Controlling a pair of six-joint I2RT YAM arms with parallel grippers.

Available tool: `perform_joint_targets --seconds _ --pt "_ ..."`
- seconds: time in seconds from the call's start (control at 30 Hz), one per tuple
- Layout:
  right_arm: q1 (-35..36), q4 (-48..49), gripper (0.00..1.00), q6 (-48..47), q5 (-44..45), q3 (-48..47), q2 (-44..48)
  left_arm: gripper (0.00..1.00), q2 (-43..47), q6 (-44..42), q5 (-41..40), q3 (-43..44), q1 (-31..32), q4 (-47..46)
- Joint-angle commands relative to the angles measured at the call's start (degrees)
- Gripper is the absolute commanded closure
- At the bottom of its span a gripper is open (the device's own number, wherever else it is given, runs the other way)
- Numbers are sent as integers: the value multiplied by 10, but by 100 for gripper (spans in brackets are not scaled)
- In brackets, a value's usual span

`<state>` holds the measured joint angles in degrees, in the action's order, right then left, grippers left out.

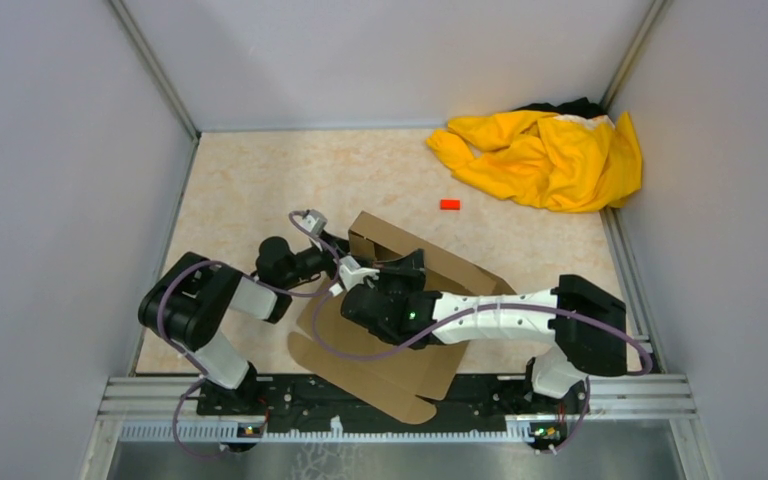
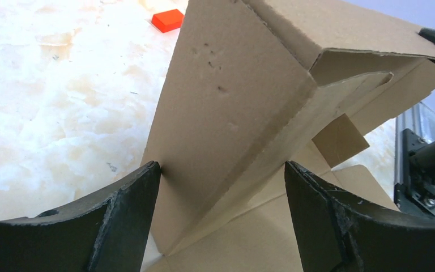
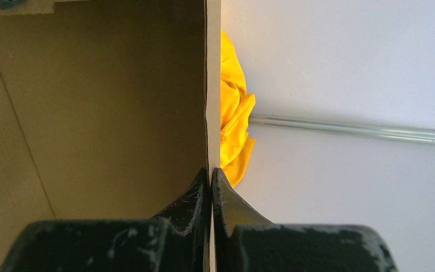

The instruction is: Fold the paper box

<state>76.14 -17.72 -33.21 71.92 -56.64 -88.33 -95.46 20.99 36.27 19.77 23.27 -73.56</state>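
The paper box (image 1: 457, 268) is a brown cardboard sheet, partly raised, in the near middle of the table. Its near flaps lie flat toward the arm bases. My right gripper (image 1: 410, 268) reaches in from the right. In the right wrist view that gripper (image 3: 211, 170) is shut on the thin edge of an upright box wall (image 3: 102, 102). My left gripper (image 1: 355, 270) comes from the left and stands open (image 2: 222, 165). A slanted flap of the box (image 2: 232, 102) rises just beyond its fingers (image 2: 130, 209), which do not grip it.
A crumpled yellow garment (image 1: 545, 155) lies in the far right corner, also visible past the box wall (image 3: 233, 124). A tiny red block (image 1: 449, 204) sits on the table beyond the box (image 2: 167, 20). Grey walls enclose the table on three sides.
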Motion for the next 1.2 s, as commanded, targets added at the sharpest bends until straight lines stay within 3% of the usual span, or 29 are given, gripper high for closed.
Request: perform_joint_targets --seconds 0.0,0.3,0.63,1.03,1.17 --pt "13 -28 100 63 -75 -32 -4 14 12 -55 -60 -1 11 25" --pt "13 -56 100 88 -108 -48 1 16 -12 -61 -123 -4 22 -23" --pt "12 -58 100 94 -125 -53 -4 28 -29 -64 -154 -6 24 -54" --pt "-14 -70 100 116 -185 -60 5 54 -71 -49 -191 -9 24 -116" --pt "-25 -76 100 124 -206 -60 7 57 -69 -50 -210 -13 27 -125"
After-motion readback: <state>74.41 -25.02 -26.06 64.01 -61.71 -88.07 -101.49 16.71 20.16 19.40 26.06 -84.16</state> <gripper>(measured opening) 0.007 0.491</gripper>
